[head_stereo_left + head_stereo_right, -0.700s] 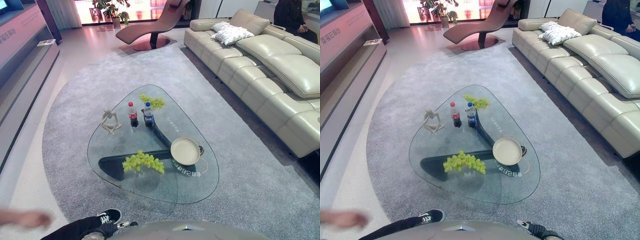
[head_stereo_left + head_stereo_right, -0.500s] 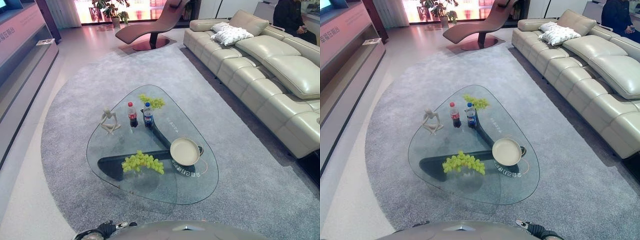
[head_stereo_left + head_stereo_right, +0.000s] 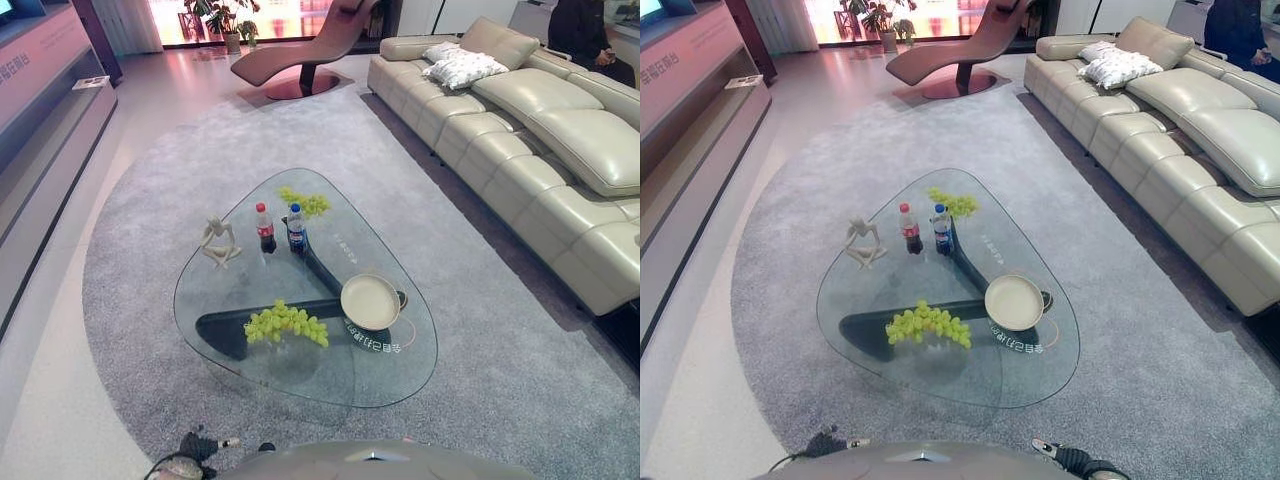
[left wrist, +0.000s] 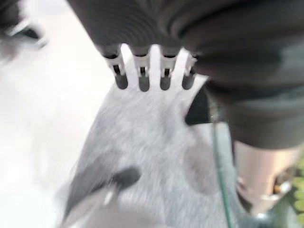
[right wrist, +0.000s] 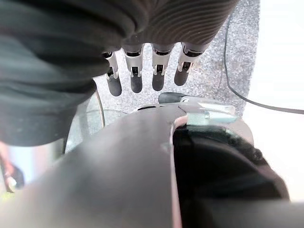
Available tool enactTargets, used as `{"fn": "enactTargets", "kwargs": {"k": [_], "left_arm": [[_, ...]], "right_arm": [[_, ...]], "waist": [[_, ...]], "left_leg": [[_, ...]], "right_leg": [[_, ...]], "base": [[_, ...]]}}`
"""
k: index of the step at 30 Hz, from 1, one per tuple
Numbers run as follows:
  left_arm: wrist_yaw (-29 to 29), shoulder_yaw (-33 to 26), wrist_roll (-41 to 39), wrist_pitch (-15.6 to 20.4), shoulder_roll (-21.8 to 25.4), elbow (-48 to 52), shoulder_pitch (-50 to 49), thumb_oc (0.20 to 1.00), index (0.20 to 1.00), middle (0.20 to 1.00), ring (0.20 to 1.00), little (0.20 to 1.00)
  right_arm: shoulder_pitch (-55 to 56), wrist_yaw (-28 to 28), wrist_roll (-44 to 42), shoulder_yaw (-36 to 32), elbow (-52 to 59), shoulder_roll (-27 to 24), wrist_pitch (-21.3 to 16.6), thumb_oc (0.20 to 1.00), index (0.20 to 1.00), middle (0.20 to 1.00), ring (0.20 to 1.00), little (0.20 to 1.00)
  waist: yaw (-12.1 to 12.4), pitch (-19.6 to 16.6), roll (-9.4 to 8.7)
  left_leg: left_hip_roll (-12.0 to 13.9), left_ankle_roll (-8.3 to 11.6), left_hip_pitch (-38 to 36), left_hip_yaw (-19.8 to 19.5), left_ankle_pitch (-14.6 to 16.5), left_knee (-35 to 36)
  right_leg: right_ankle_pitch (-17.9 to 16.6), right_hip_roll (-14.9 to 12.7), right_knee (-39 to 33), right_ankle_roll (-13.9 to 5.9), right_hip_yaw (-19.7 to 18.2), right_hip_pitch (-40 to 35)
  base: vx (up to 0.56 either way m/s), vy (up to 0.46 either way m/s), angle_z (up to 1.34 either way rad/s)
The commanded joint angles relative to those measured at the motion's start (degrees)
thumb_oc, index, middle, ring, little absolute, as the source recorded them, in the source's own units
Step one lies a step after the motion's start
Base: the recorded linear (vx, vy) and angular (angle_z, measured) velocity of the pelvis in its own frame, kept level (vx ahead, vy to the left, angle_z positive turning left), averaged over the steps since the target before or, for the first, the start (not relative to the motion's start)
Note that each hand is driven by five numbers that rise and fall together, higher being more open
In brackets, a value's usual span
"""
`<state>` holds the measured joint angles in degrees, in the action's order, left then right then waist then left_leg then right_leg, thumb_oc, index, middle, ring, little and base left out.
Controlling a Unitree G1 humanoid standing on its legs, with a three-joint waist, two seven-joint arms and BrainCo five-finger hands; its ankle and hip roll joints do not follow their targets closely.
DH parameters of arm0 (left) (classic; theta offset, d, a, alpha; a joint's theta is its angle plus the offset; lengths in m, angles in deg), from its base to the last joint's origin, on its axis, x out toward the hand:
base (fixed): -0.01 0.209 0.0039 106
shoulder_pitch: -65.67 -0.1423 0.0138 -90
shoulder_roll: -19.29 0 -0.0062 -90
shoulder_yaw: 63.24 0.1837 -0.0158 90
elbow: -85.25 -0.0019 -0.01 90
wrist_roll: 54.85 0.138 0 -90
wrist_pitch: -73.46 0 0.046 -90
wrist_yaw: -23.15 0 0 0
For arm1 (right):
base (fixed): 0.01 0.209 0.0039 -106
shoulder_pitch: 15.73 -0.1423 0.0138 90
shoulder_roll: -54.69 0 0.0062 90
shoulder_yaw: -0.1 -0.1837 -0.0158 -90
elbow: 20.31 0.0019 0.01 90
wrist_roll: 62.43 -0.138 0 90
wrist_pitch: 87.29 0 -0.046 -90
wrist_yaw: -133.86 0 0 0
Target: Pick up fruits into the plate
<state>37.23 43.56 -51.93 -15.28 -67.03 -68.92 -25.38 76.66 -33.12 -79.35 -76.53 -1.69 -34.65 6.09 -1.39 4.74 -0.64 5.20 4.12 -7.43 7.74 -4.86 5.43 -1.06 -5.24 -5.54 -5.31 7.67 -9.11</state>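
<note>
Glass formed the top of the low table (image 3: pixel 400 350), which stood on a grey rug (image 3: pixel 150 200). On its left side sat a small pale figurine (image 3: pixel 219 241). Just right of that stood two bottles side by side, one with a red cap (image 3: pixel 265 229) and one with a blue label (image 3: pixel 297 229). Behind them, near the far edge, lay a small bunch of green grapes (image 3: pixel 305 203). A bigger bunch (image 3: pixel 286 324) lay toward the near edge, and just to its right was the cream plate (image 3: pixel 370 301) with nothing on it; the two were apart, not touching. Further right, a long beige sofa (image 3: pixel 540 130) ran along the rug, with a white cushion (image 3: pixel 462 68) on it and a person (image 3: pixel 580 30) seated behind its backrest.

The left hand (image 4: pixel 152 78) hung over the rug, well short of the table, its fingers straight and holding nothing, though that view was blurred. The right hand (image 5: pixel 145 76) likewise showed straight, empty fingers above the rug.
</note>
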Motion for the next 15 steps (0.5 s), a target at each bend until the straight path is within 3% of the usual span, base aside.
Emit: {"fn": "enactTargets", "kwargs": {"k": [1,8,15], "left_arm": [[4.41,1.27,6.35,-0.35,5.51,4.09,10.77,1.0,1.0,1.0,1.0,1.0],[7.96,5.34,11.67,-4.98,16.56,12.61,22.54,1.0,1.0,1.0,1.0,1.0],[10.57,8.55,13.4,-7.19,22.88,11.64,36.5,1.0,1.0,1.0,1.0,1.0]], "right_arm": [[-6.85,1.18,-2.07,0.05,-0.56,-2.84,0.93,1.0,1.0,1.0,1.0,1.0],[-11.49,0.4,-8.16,2.6,1.97,-4.64,-0.26,1.0,1.0,1.0,1.0,1.0],[-16.76,-0.64,-14.54,4.7,6.22,-5.82,-2.04,1.0,1.0,1.0,1.0,1.0]], "waist": [[-0.12,5.61,0.78],[-1.1,10.93,1.68],[-3.0,18.26,2.04]], "left_leg": [[-2.09,-2.79,-1.09,0.15,6.05,-1.72],[-1.6,-2.76,5.01,0.97,4.54,-2.46],[-1.9,-2.28,12.16,1.12,2.87,-3.93]], "right_leg": [[2.22,1.77,5.07,1.2,0.3,2.03],[1.19,2.47,6.28,1.63,-1.2,8.73],[-0.22,3.05,7.5,2.21,-2.21,15.88]], "base": [[-0.1,0.003,-0.1],[-0.18,-0.035,-0.06],[-0.19,-0.037,-0.04]]}}
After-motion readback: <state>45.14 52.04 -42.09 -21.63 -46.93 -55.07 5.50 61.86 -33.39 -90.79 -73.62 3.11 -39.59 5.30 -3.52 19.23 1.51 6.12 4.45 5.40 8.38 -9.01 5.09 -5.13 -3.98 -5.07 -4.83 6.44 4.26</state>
